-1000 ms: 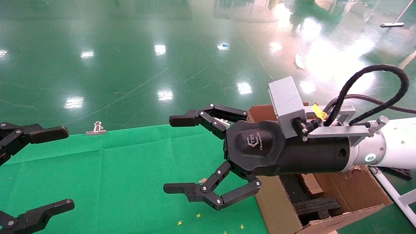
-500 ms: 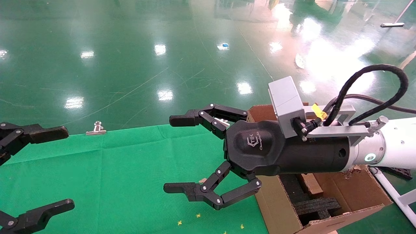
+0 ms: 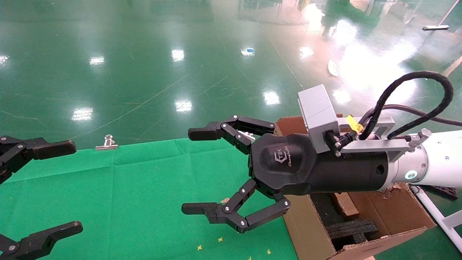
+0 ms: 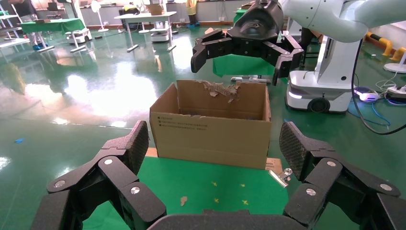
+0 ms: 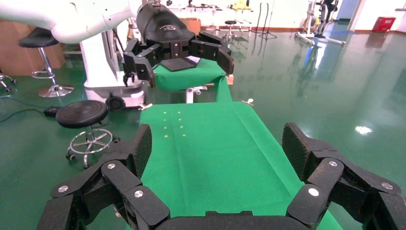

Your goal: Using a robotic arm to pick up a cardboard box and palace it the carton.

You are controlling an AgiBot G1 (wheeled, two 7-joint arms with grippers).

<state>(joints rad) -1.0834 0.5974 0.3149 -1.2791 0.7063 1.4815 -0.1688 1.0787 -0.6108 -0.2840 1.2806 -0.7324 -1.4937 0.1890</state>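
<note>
left claw (image 3: 54,187) spread, empty, parked above worktop's left side | right claw (image 3: 202,171) spread, empty, hovering beside carton (image 3: 306,231) | cardboard box (image 3: 344,205) apparently lying inside carton | placing looks done

My right arm (image 3: 438,164) is a white tube with a glowing ring at the wrist. Its black gripper (image 3: 187,171) has jointed fingers with silver screws and a pale logo. A grey camera block (image 3: 317,112) and looped black cables (image 3: 415,97) sit above it.
</note>
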